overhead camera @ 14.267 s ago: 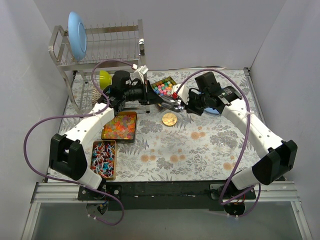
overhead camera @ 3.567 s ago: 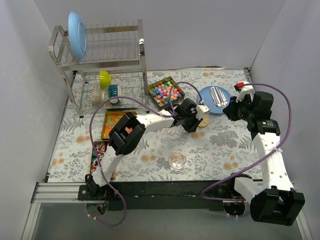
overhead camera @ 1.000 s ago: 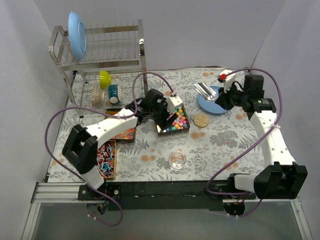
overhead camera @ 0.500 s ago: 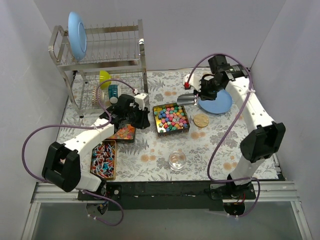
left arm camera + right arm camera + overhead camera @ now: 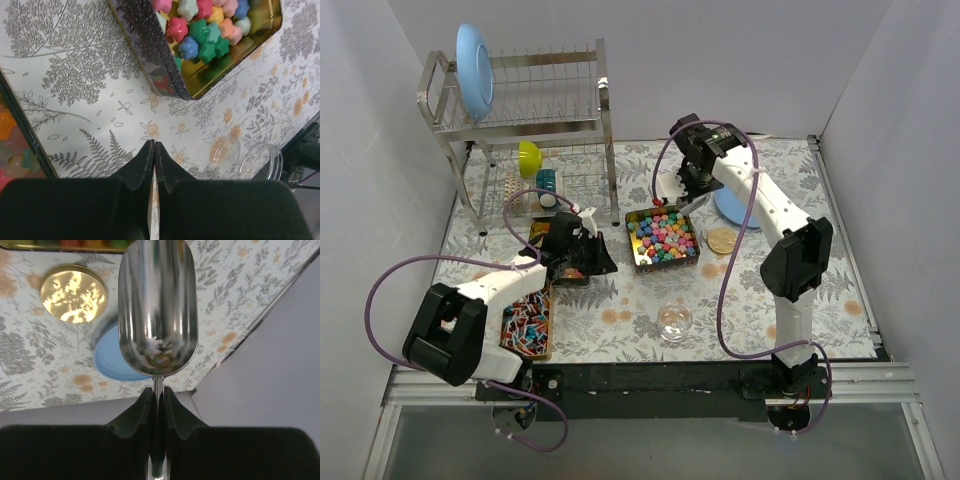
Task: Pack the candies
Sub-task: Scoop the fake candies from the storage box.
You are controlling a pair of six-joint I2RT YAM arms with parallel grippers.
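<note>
Walls close the desk on the left, back and right. Your freest ground is the patterned cloth at the near right, beside the glass jar. The dish rack fills the far left corner. A tray of orange jellies and a tray of capsules line the left side. The candies lie heaped in an open tin at mid-desk. A gold lid sits just right of the tin, with a blue plate behind it. The right arm arches over both.

Your left hand is over bare cloth between the jelly tray and the tin, fingers pressed together, gripping nothing. Your right hand is clamped on the handle of a steel scoop at the tin's far edge. The scoop's bowl shows bare metal.
</note>
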